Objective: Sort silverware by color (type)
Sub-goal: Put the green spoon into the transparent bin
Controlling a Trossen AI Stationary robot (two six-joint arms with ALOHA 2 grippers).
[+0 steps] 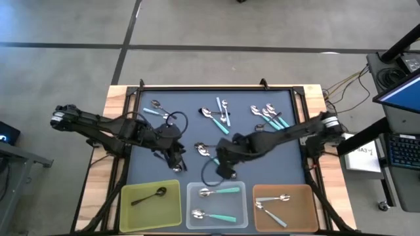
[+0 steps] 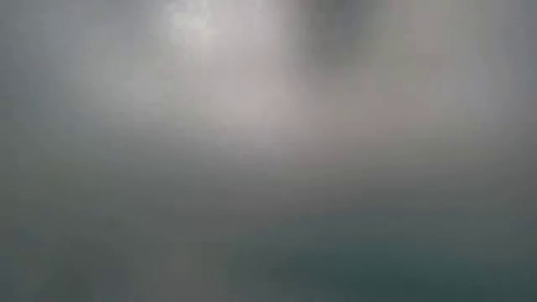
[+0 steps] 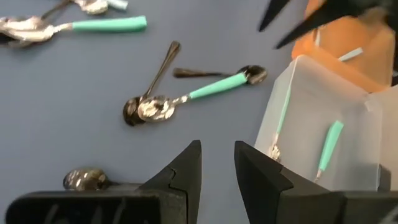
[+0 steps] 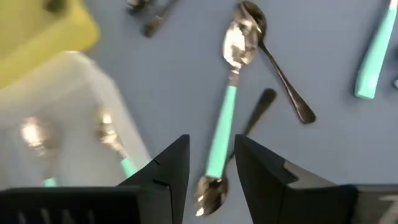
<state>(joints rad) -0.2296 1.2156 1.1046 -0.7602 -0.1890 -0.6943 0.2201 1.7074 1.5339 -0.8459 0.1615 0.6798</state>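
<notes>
Spoons lie scattered on the dark blue mat (image 1: 164,131). A small cluster sits mid-table (image 1: 203,151): one teal-handled spoon (image 4: 225,118) and two thin dark metal spoons (image 3: 152,78), (image 4: 283,78). My right gripper (image 1: 226,172) (image 4: 211,158) is open over the teal handle's free end, one finger on either side, and touches nothing. My left gripper (image 1: 176,164) (image 3: 217,158) is open a little over bare mat, left of the cluster. A spoon bowl (image 3: 84,179) lies beside it, partly hidden. More teal and light-blue spoons lie toward the far edge (image 1: 220,115), (image 1: 269,115).
Three trays line the near edge. The yellow tray (image 1: 134,210) holds a dark metal spoon. The clear tray (image 1: 244,190) (image 3: 311,118) holds two teal spoons, and the orange tray (image 1: 308,196) holds light-blue ones. The low view shows only grey blur. The two grippers are close together.
</notes>
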